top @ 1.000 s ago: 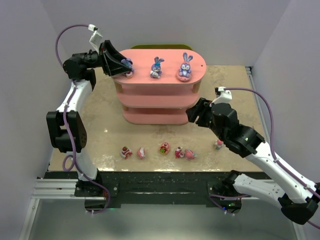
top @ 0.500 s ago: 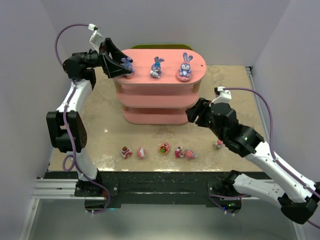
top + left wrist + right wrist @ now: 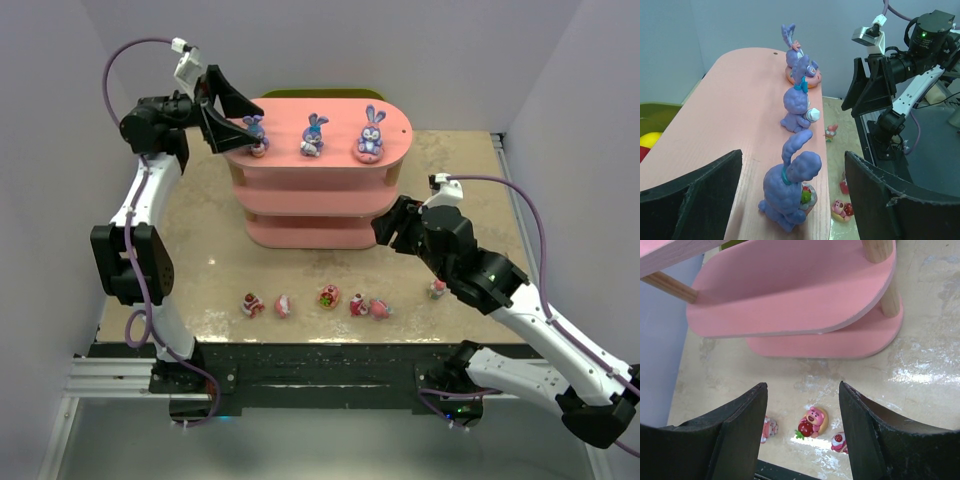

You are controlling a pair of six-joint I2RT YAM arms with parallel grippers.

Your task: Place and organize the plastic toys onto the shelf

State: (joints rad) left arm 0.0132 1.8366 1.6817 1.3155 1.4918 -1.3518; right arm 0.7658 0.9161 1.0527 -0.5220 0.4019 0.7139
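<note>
The pink three-tier shelf (image 3: 330, 212) stands mid-table. Three purple-blue bunnies (image 3: 255, 134) (image 3: 314, 135) (image 3: 370, 133) stand in a row on its top board. My left gripper (image 3: 232, 120) is open and empty, just left of and above the leftmost bunny (image 3: 790, 187), which stands free between the fingers (image 3: 695, 197) without touching them. My right gripper (image 3: 386, 226) is open and empty, well above the table by the shelf's right end. Below it lies a pink bear toy with a strawberry (image 3: 813, 422). Several small pink, red and white toys (image 3: 329, 296) lie in a row near the table's front.
One small toy (image 3: 438, 289) sits apart at the right, beside the right arm. A green container (image 3: 652, 120) with a yellow ball sits behind the shelf. Grey walls close in both sides. The shelf's middle board (image 3: 790, 290) is lower than the right gripper.
My left gripper has opened wider around the leftmost bunny, which stays standing on the top board. The right arm has not moved.
</note>
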